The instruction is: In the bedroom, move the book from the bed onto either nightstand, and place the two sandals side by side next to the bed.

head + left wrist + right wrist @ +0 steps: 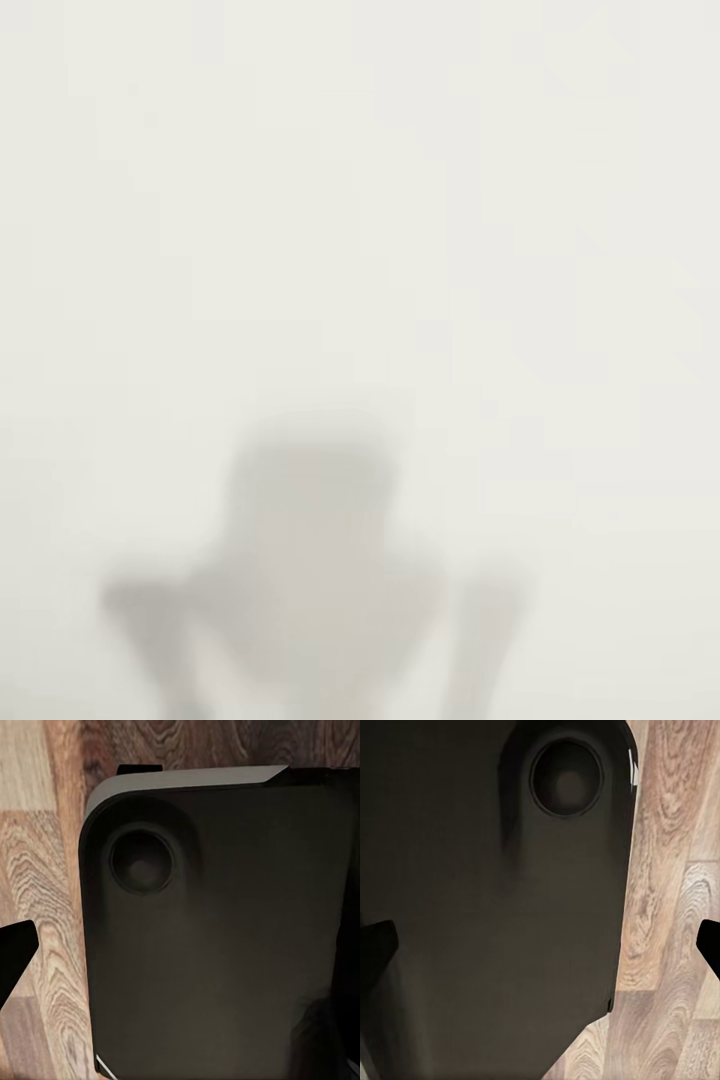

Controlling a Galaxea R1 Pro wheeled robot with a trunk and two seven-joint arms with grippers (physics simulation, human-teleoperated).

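Head view is a pale blur; my grey shadow falls on a pale wall at the bottom middle, the arms' shadows angling down either side; jaws unreadable there. Left wrist view: dark base (217, 930) below, one black fingertip (15, 956) at the edge; right wrist view: two fingertips (375, 945) wide apart, jaws spread, nothing between them.

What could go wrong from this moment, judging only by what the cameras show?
1. The head view is a pale blur with only a vague grey shape low in it, so driving or reaching now would be nearly blind.
2. Both wrist cameras look down past a dark rounded body onto the wood-plank floor; no book, bed or sandal can be located from here.
3. The right pincer looks open, fingertips at the picture's edges; the left pincer's state is unclear, one dark fingertip showing.
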